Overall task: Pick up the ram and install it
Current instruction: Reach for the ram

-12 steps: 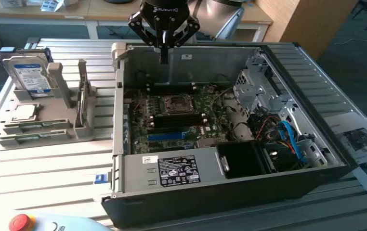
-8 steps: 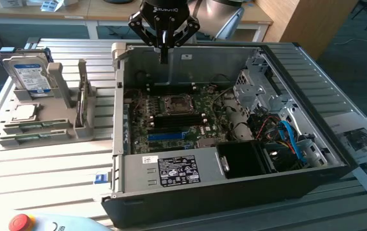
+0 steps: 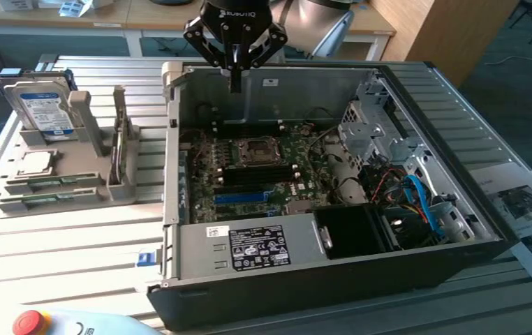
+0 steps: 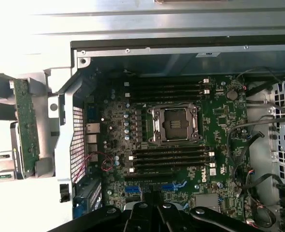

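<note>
An expansion card (image 3: 121,136), thin and green, stands on edge in the grey holder (image 3: 107,192) at the exterior view's left of the open PC case (image 3: 341,279). In the wrist view this card (image 4: 26,121) lies just outside the case's rear wall. Two green ram sticks (image 3: 50,183) lie flat on the holder's front trays. My gripper (image 3: 236,85) hangs shut and empty over the inside of the case, well apart from the ram. Its dark fingers (image 4: 142,217) meet over the motherboard (image 4: 215,116). Black memory slots (image 4: 171,157) flank the CPU socket (image 4: 174,124).
A hard drive (image 3: 42,105) stands upright in the holder, with a CPU chip (image 3: 35,164) in front of it. Inside the case are a power supply (image 3: 247,248), a drive cage (image 3: 378,132) and blue cables (image 3: 419,199). A red stop button (image 3: 28,322) and papers (image 3: 527,206) lie nearby.
</note>
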Robot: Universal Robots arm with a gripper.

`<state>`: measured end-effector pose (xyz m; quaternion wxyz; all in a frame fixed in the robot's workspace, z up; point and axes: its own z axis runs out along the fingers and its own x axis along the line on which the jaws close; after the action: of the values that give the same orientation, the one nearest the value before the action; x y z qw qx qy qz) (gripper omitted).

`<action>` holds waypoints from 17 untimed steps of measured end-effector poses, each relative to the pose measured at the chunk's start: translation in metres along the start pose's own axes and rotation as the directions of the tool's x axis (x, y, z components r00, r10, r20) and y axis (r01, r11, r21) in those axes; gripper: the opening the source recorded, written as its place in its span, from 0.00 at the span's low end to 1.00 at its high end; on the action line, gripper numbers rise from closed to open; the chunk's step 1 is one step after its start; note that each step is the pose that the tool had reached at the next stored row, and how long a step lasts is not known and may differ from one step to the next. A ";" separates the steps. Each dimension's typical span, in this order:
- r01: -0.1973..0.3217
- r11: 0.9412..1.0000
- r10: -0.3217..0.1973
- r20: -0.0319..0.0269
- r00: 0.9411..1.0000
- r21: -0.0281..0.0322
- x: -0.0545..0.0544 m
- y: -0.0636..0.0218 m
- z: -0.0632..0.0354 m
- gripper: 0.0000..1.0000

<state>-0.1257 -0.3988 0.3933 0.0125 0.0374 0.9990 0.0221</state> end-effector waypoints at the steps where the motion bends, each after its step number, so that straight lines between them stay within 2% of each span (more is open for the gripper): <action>1: 0.000 1.000 0.000 0.000 1.000 0.000 0.001 -0.0001 0.0000 0.11; 17: 0.000 1.000 0.000 0.000 1.000 0.000 0.023 -0.0017 -0.0006 0.11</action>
<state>-0.1490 -0.3989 0.3933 0.0125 0.0374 0.9990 0.0221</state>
